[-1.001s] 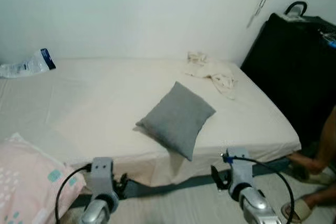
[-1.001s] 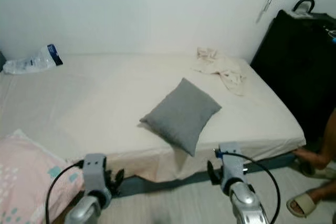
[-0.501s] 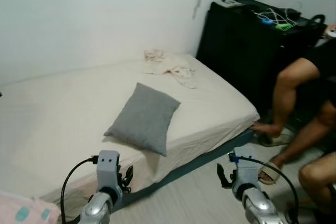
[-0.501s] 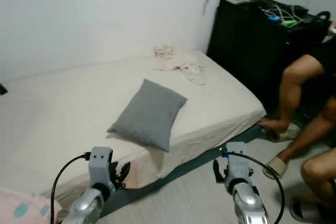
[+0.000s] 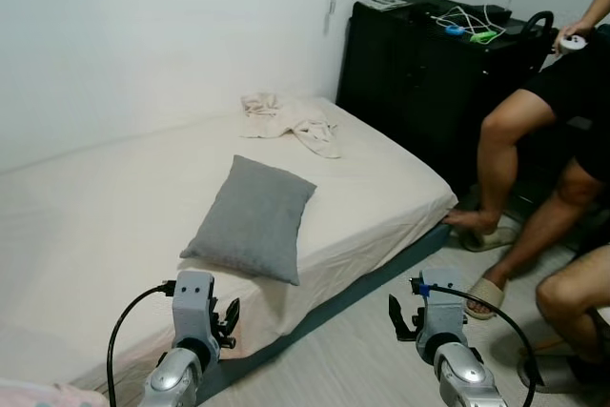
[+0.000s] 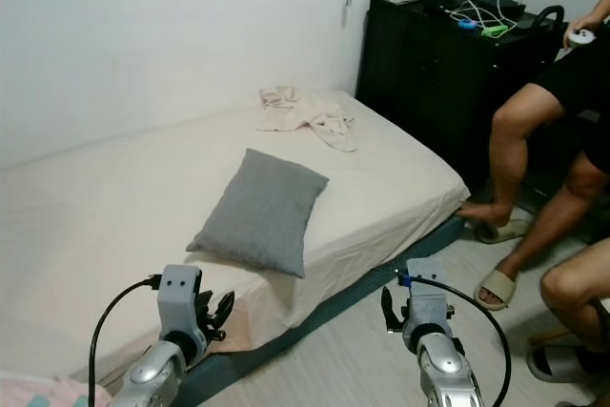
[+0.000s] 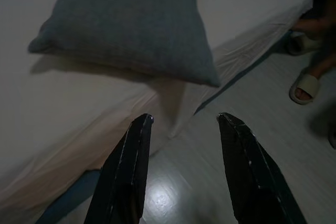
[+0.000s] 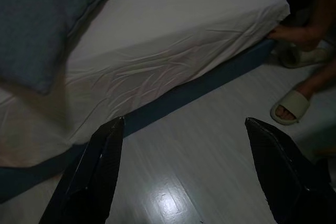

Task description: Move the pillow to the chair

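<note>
A grey square pillow (image 5: 253, 216) lies flat on the white bed (image 5: 86, 226), near its front edge. Both my grippers hang low in front of the bed, over the floor. My left gripper (image 7: 186, 119) is open with nothing between its fingers, and the pillow (image 7: 126, 19) lies just beyond its fingertips. My right gripper (image 8: 185, 124) is open too, over the pale floor beside the bed's edge, with the pillow's corner (image 8: 42, 19) off to one side.
A crumpled cream cloth (image 5: 286, 119) lies at the bed's far corner. A tall black cabinet (image 5: 419, 64) stands right of the bed. A person's legs (image 5: 534, 140) and sandals (image 5: 484, 295) are on the floor at right. A pink pillow's corner (image 5: 29, 396) is at bottom left.
The camera has turned right: bed and pillow slid left in the picture, the pink pillow has nearly left it, and the cabinet and a person's legs came in. Both grippers stay open.
</note>
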`<state>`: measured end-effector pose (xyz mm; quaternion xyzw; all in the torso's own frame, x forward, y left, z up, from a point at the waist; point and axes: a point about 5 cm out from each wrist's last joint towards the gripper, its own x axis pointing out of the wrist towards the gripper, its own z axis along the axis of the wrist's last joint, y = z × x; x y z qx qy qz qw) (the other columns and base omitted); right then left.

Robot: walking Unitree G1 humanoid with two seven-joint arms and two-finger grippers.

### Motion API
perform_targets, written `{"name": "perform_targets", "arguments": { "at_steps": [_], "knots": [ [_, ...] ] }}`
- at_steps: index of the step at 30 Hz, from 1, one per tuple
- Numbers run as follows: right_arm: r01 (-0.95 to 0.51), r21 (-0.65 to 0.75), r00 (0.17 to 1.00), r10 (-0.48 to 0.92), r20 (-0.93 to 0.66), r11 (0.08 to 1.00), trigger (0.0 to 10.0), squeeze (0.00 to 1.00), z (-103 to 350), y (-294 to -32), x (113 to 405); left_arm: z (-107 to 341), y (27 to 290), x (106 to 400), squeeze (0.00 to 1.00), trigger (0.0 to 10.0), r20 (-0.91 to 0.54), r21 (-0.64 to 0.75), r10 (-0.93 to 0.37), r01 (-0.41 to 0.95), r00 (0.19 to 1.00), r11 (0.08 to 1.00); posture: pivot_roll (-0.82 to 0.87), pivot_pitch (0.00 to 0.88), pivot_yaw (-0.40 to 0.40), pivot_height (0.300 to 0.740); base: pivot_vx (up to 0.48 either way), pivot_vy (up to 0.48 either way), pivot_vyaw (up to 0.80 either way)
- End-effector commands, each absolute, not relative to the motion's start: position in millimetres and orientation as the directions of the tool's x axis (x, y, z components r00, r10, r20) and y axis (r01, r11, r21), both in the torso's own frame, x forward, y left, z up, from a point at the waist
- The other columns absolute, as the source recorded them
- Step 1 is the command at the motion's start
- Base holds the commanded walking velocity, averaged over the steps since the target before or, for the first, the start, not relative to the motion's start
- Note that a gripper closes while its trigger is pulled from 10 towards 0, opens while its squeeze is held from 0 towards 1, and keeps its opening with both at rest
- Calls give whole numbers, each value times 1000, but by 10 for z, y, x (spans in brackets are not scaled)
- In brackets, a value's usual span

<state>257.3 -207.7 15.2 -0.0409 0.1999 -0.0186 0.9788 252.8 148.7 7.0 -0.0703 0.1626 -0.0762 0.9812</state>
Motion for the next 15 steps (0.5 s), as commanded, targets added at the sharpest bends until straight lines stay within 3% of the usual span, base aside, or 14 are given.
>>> {"name": "perform_targets", "arguments": {
  "at_steps": [1,15],
  "knots": [
    [16,-98,920,-53,-387,995,10000,0,146,-2090,2576,62,1453,2530,0,10000,-305,-177,-188,139,933,974,-109,13,-15,738,270,0,0],
    [11,-101,917,-50,-396,995,10000,0,126,-2089,2570,51,1407,2521,0,10000,-306,-182,-215,164,928,969,-114,12,-12,738,292,0,0]
  ]
}}
